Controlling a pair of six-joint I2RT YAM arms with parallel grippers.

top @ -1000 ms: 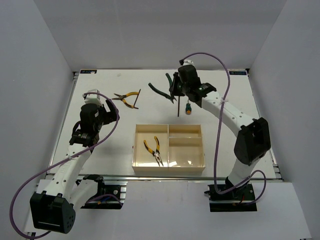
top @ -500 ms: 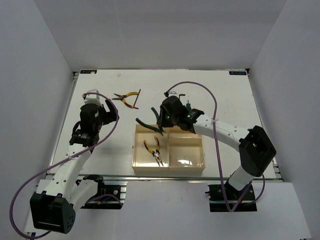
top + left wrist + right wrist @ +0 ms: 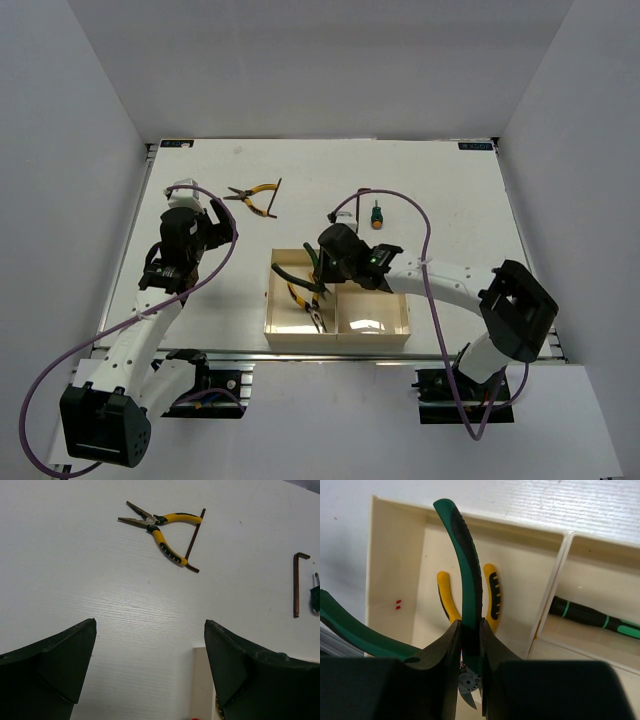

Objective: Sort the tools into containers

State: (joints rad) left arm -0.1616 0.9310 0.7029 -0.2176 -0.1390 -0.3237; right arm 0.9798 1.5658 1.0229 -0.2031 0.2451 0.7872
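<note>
1. Currently the right arm lies low and reaches leftward across the front of the table (image 3: pixel 450 200), with its wrist bent down over the tray (image 3: pixel 380 337).
2. Right gripper (image 3: pixel 470 647): narrow, clamped on one handle of the green-handled pliers (image 3: pixel 465 555). That handle stands up between the fingers (image 3: pixel 445 655). The other handle splays off to the left, and the metal head points down.
3. These pliers sit over the tray's large compartment. I cannot tell from the wrist view whether the head touches the floor.
4. Tray: cream, smooth, thin-walled, rectangular. Yellow-handled pliers (image 3: pixel 492 597) with black ribbed grips lie flat in the large compartment. A dark screwdriver (image 3: pixel 590 617) with green bands lies in a smaller compartment beyond the divider.
5. The left arm is folded up at the left side. Left gripper (image 3: pixel 150 630) hangs above bare table, spread wide, with nothing between the fingers.
6. On the matte white table beyond it:
   - needle-nose pliers (image 3: pixel 160 527), yellow and black grips, jaws slightly parted;
   - a thin dark L-shaped hex key (image 3: pixel 195 540) just beside their handle end;
   - a second hex key (image 3: pixel 296 585) well to the right;
   - a green-handled screwdriver (image 3: pixel 376 215) near that second key.
</note>
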